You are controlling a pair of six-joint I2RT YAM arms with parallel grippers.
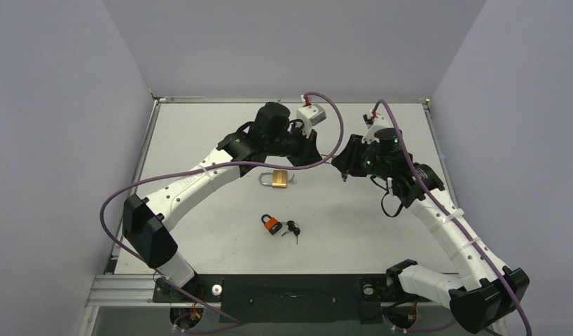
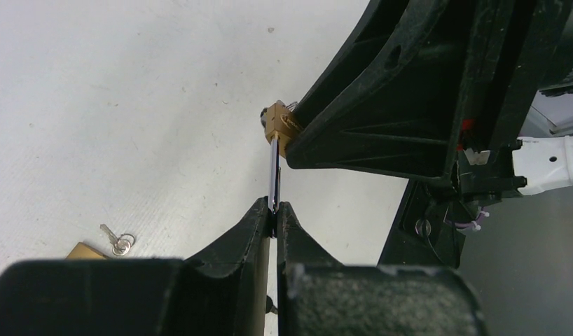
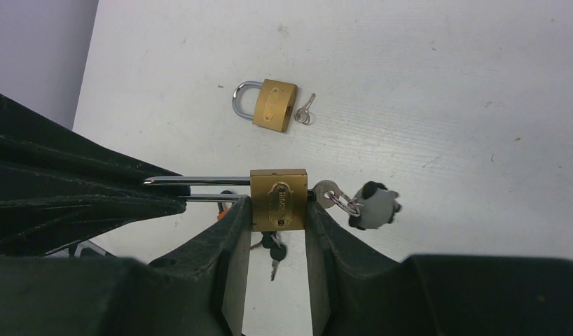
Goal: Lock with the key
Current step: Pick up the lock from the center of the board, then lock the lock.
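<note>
The right gripper [image 3: 278,207] has its fingers closed part-way on the sides of a brass padlock [image 3: 278,189], holding it in the air above the far middle of the table [image 1: 382,231]. The left gripper [image 2: 273,211] meets it from the left, its fingers pressed together on the lock's steel shackle [image 2: 273,175]. A key [image 3: 326,192] sits in the right end of the lock body, and a ring and a grey fob [image 3: 373,206] hang from it.

The left gripper covers the bend of the shackle, so it cannot be told whether the shackle is seated or free. From the top camera the held lock's body is mostly hidden, but its shackle shows between the two grippers.

A second brass padlock [image 3: 273,105] lies flat on the table just near of the grippers, with small keys [image 3: 305,110] touching its right end. In the left wrist view that gripper's body cuts off most of it. Nearer on the table lies an orange padlock [image 1: 271,224], with dark-headed keys [image 1: 292,229] just to its right. In the right wrist view only an orange sliver of it shows behind a finger. Both table locks lie below the held one, apart from it.
</note>
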